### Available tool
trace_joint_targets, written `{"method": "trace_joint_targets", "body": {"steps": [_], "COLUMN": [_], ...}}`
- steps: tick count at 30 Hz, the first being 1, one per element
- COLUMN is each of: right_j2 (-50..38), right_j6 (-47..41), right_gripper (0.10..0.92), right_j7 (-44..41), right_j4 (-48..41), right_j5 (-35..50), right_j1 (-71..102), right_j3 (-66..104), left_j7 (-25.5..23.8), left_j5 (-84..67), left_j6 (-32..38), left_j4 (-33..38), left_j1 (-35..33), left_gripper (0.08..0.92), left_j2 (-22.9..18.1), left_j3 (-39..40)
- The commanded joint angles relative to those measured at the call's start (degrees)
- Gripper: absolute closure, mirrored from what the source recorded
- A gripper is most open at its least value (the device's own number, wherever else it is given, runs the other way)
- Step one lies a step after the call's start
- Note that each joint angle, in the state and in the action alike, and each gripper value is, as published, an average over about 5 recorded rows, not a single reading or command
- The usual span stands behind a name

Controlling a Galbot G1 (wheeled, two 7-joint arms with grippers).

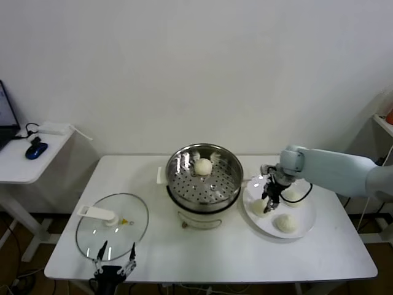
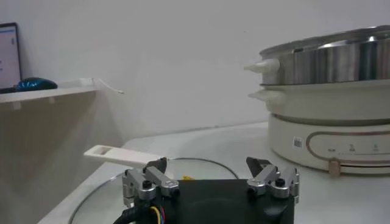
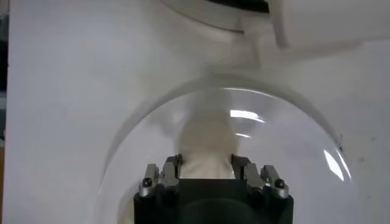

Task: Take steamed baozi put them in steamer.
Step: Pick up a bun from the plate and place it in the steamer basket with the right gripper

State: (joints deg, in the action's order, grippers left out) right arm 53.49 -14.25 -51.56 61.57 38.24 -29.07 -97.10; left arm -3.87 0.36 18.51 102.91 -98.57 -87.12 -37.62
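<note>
On the white table [image 1: 233,252] in front of you, the steamer [image 1: 206,178] sits at centre on its white cooker base [image 2: 332,137], its perforated steel basket holding one steamed baozi [image 1: 203,166] toward the far side of the floor. To the steamer's right lies a white plate [image 1: 307,224] with three more buns on it: the near bun [image 1: 286,223] rests toward the front of the plate, the far bun [image 1: 293,196] sits partly behind the arm's cabling, and the left bun [image 1: 260,207] lies at the plate's left edge, nearest the steamer. Your right gripper [image 1: 270,203] reaches in from the right and hangs down over that left bun; in the right wrist view the two fingers [image 3: 170,173] sit against either side of the pale dough [image 3: 207,149], so the claw appears clamped on it, though the head view is too small to confirm that the contact is firm. The bun looks to be on the plate; you cannot tell for certain from these views. Your left gripper [image 1: 115,265] is parked at the table's near left edge, its claw spread apart, just in front of the glass lid [image 1: 112,226], which lies flat with its white handle [image 2: 119,156] pointing left. On a side table [image 1: 24,163] at far left, a blue mouse [image 1: 36,149] rests.
</note>
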Motion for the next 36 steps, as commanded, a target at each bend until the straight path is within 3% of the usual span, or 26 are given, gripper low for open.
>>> {"method": "trace_joint_targets", "body": {"steps": [1,10,19,36], "right_j2": [-2.7,0.4,13.1,37.1], "right_j6": [0.2,-0.7,-5.4,-7.1], "right_gripper": [0.463,0.465,0.465,0.467], "right_j7": [-3.1,-8.1,-6.5,-7.7], "right_j4": [11.9,16.4,12.2,-11.1], "right_j5": [7.0,17.6,25.6,18.4], "right_j1": [-21.1,-38.1,-35.5,-16.0], "right_j3": [-11.1,-14.8,-6.1,0.8], "left_j7": [0.0,-0.1,-0.4,-1.7], "left_j5": [0.0,0.4,0.8,2.8], "left_j6": [0.0,-0.3,-0.5,-2.2], "left_j4": [0.3,1.2,2.2,2.1], "left_j1": [-0.2,-0.4,-0.8,-0.1], "left_gripper": [0.177,0.177,0.177,0.177], "left_j2": [0.0,0.3,0.9,1.0], "left_j3": [0.0,0.4,0.9,0.8]}}
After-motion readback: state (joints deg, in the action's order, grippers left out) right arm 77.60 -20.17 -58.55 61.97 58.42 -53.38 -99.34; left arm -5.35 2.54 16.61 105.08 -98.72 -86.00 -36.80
